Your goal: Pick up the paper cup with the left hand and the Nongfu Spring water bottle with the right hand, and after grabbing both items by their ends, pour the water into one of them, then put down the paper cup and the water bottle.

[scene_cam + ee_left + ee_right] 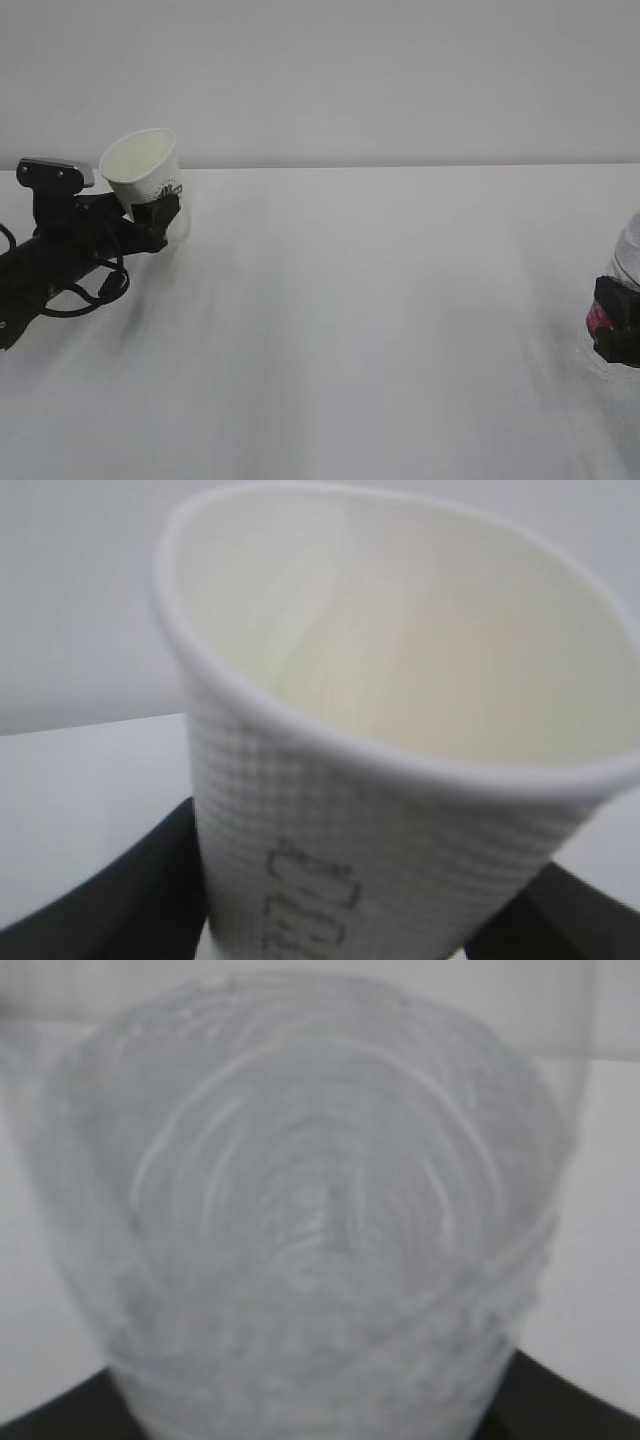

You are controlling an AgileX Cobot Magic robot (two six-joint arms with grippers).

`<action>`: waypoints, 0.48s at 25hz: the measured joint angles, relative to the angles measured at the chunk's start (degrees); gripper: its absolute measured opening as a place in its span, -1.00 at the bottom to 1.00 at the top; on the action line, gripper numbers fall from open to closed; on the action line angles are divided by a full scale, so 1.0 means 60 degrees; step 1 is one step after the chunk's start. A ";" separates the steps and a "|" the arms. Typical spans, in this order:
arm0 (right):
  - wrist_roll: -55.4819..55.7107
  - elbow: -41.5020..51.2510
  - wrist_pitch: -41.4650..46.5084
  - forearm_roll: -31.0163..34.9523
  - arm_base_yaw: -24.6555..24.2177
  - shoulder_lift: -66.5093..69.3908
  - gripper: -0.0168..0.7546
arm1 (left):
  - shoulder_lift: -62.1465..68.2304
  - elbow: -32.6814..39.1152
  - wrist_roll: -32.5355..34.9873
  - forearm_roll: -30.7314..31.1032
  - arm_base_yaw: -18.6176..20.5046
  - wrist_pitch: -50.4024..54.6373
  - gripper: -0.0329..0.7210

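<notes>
One paper cup (147,172) is in view, white with dark print on its side; the left wrist view shows the same single cup (400,730) up close. One clear ribbed plastic bottle (630,250) shows at the right edge, only partly in frame, and fills the right wrist view (320,1220). Two black tools are counted: the left tool (155,212) and the right tool (615,325). One white table (380,330) carries everything.

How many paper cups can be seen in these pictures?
1. The small white paper cup is at the table's left side, tilted, held in the left black claw. The pictures show no other cup.
</notes>
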 joint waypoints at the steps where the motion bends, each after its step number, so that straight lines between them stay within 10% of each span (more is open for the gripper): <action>1: 0.0000 0.0000 0.0000 0.0000 0.0000 0.0000 0.03 | -0.0016 0.0000 0.0000 0.0097 0.0000 0.0000 0.42; 12: -0.0017 0.0000 0.0000 0.0017 0.0000 0.0000 0.03 | -0.0428 0.0000 -0.1048 0.2185 0.0000 0.0000 0.39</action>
